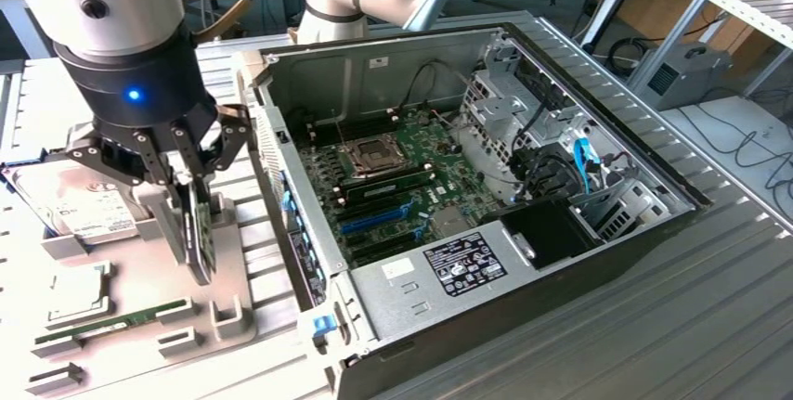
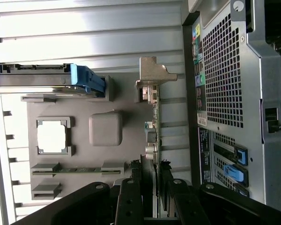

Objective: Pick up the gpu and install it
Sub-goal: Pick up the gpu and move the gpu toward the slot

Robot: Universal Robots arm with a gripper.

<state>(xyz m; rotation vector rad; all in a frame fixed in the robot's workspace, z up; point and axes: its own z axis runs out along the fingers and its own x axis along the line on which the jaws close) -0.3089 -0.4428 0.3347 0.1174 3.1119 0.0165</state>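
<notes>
Gpu hangs in the gripper above a grey holder, just beside the open computer case, off the case's side wall toward the exterior view's left. Wrist view has the card edge-on, its silver bracket at the end farthest from the camera, close to the case's perforated rear panel. End effector sits directly over the card's upper edge, with fingers down either face and apparently clamped on the gpu. The lower edge has cleared the holder's slot; it looks well above it. Inside the case the motherboard lies flat and exposed, and the blue slots near the wall closest to the holder have nothing in them. Farther from the case than the gpu, on the holder: a hard drive and a RAM stick, both untouched. Holder and case share the ribbed metal tabletop. Judgement: the pick-up step is in hand, with the grasp made, and installing is not yet begun. A move from here would call for a carry over to the open case, no twist on the thin board, and the bracket end kept toward the case's rear panel so the card's edge can line up with a slot.
</notes>
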